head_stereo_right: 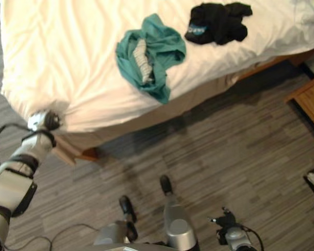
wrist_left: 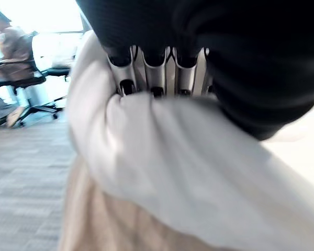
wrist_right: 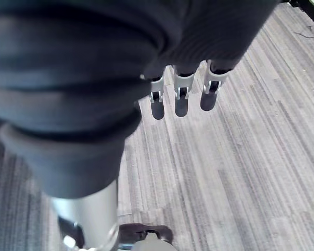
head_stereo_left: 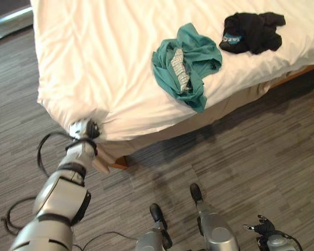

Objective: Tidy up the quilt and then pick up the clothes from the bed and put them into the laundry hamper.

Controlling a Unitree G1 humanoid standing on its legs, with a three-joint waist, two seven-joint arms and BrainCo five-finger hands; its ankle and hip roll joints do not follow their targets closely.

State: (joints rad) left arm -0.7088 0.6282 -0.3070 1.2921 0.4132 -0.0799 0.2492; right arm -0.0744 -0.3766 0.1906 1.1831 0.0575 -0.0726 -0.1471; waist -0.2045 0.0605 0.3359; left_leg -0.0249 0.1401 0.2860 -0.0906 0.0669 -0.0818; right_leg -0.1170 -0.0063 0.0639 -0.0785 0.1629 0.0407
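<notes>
The left hand point(head_stereo_left: 85, 129) has its fingers point(wrist_left: 152, 78) curled tight around the near corner of the white quilt point(head_stereo_left: 94, 57) at the edge of the bed point(head_stereo_left: 235, 102). A green shirt point(head_stereo_left: 187, 63) and a black top point(head_stereo_left: 251, 32) lie on the quilt, near each other but apart. The right hand point(wrist_right: 180, 89) hangs low over the wood floor point(head_stereo_left: 240, 162) with relaxed fingers, holding nothing.

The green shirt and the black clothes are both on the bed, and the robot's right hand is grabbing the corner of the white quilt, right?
Not quite: it is the left hand that grips the quilt corner, as the left eye view shows. The right hand hangs low over the floor, holding nothing. The green shirt and the black clothes do both lie on the bed.
</notes>
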